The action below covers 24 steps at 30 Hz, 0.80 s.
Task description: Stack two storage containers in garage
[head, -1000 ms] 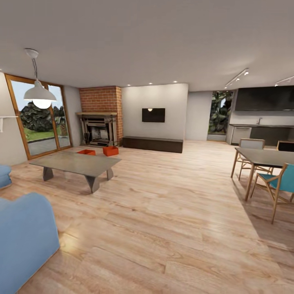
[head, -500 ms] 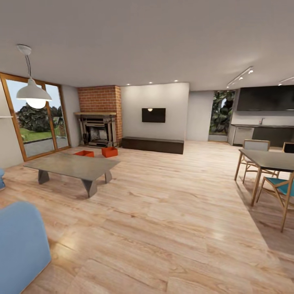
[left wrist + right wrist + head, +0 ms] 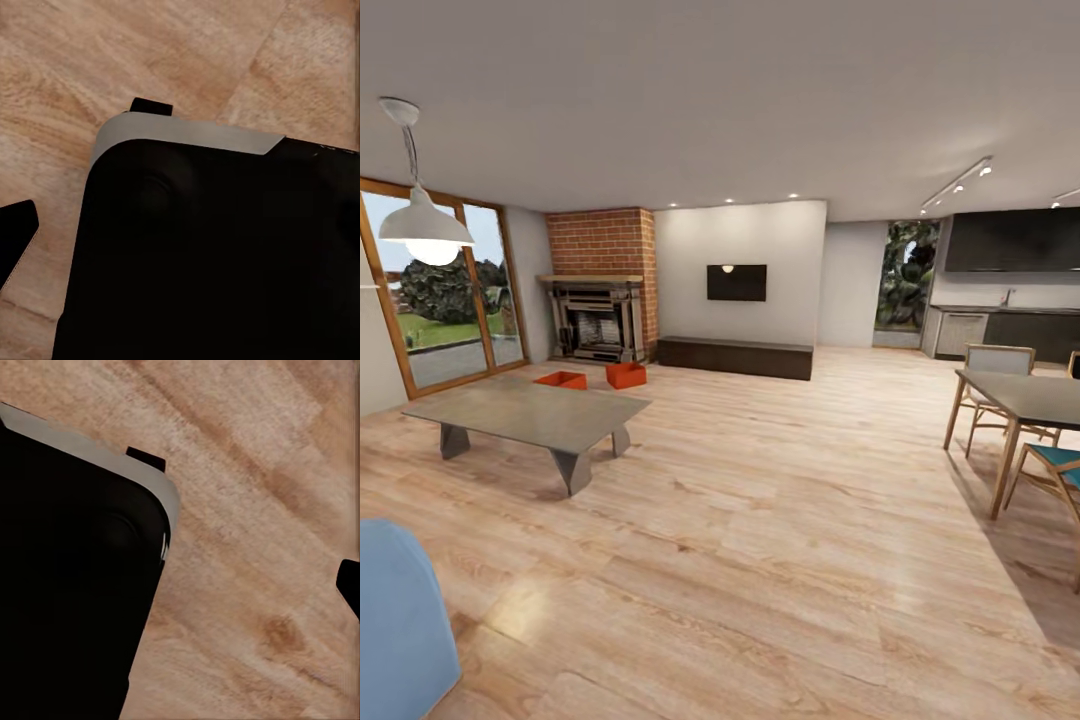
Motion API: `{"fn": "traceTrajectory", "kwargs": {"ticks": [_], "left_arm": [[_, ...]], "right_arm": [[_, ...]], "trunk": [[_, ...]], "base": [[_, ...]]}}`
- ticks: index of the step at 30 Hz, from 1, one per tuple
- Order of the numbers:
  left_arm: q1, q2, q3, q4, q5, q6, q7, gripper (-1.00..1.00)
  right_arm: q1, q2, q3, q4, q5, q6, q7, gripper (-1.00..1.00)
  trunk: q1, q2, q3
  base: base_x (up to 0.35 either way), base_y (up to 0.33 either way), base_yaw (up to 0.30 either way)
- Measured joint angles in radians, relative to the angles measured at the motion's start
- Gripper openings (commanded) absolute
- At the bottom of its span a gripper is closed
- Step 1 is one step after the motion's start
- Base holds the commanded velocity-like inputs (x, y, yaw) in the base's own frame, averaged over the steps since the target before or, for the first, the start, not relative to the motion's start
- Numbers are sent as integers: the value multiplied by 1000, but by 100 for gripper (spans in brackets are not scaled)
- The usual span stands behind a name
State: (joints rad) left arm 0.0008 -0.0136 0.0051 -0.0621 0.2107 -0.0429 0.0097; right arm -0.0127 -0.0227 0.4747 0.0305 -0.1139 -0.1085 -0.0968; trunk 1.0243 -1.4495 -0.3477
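Two orange bins on the wood floor (image 3: 760,520) at the far end of the living room: one (image 3: 560,380) just behind the far edge of the coffee table (image 3: 525,412), the other (image 3: 625,375) beside it, nearer the fireplace (image 3: 600,318). They look close together but apart; too far off to tell if they touch. Both upright, nothing visibly in them.

Placement reads as the start state: parked in front of the hearth, open floor on the right flank, table blocking the direct line from the sofa side. Best approach looks like down the open planks right of the table, then in toward the bins.

Around that: dark low bench (image 3: 735,356) under the wall TV (image 3: 736,282), glass doors (image 3: 450,290) to the left, pendant lamp (image 3: 422,215) up close, blue sofa (image 3: 400,620) at the near left corner, dining table (image 3: 1030,395) and chairs on the right. No garage in sight, so the task looks to be at its first leg, nothing picked up.

Grippers: both wrist views look down at planks past the dark robot base (image 3: 217,255) with its grey edge. A dark tip (image 3: 16,232) shows at the left wrist view's edge and another (image 3: 349,582) in the right's, probably fingers. Can't tell how far apart either pair stands. Nothing seen held, nothing seen touched.
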Motion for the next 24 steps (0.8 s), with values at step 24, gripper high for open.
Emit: {"fn": "traceTrajectory", "kwargs": {"ticks": [24], "left_arm": [[0, 1, -7, 0, -1, -1, 0, 100]], "right_arm": [[0, 1, 0, 0, 0, -3, 1, 100]], "trunk": [[0, 0, 0]], "base": [[327, 0, 0]]}}
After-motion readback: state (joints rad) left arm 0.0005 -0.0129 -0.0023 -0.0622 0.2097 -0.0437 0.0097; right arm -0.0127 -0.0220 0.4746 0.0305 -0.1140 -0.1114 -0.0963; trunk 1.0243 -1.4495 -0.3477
